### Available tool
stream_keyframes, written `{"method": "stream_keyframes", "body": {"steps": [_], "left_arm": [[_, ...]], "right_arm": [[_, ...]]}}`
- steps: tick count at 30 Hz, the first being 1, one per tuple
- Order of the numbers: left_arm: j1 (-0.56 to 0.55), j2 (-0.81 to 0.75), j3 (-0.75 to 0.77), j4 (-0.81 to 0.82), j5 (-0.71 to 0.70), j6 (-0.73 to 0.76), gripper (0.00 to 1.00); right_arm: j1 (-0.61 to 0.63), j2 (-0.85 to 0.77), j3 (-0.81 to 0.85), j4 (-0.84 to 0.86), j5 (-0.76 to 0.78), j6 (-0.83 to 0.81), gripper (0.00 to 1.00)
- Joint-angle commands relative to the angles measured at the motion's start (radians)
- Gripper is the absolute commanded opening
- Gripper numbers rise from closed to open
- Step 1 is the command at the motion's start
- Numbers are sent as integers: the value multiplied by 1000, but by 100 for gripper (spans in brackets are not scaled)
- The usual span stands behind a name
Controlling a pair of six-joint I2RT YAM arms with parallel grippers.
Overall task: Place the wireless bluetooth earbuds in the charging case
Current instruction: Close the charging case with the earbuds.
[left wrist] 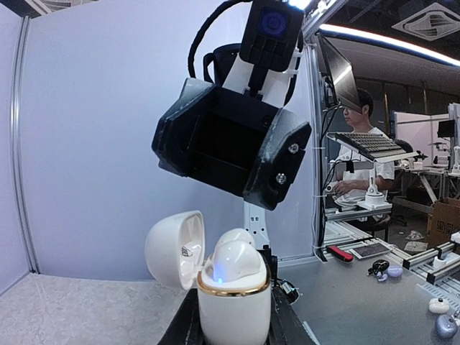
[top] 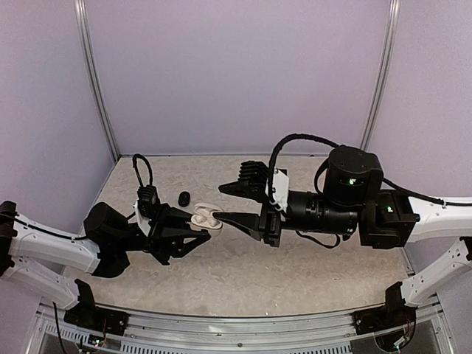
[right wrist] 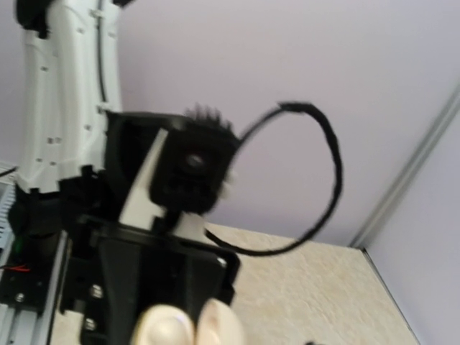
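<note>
White charging case (left wrist: 233, 298) open, clenched in left hand (top: 198, 227), right hand (top: 227, 203) released, fingers apart beside case.

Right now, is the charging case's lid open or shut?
Open: in the left wrist view the lid stands hinged back to the left of the white charging case, its inside exposed.

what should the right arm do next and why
Probably draw the right gripper back from the charging case: its jaws stand open and empty right beside the case, which the left gripper holds with the lid open. A small black piece lies on the table just past it, possibly an earbud, but need not be fetched, as the white earbuds already sit in the case.
</note>
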Motion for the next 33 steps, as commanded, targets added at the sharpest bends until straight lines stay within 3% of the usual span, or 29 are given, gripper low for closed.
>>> {"method": "stream_keyframes", "body": {"steps": [1,16,19,22,33], "left_arm": [[5,-23,-5,23,-6,18,0],[6,-27,-7,5,-17,33,0],[6,-27,-6,-1,-20,37,0],[6,-30,-4,-12,-23,45,0],[4,-33,6,-32,-28,65,0]], "right_arm": [[-11,32,22,-11,65,23,44],[-14,47,32,-42,94,25,45],[-44,10,18,-31,-2,69,46],[-97,-24,-4,-10,-148,137,55],[-162,12,-4,-5,-348,268,61]]}}
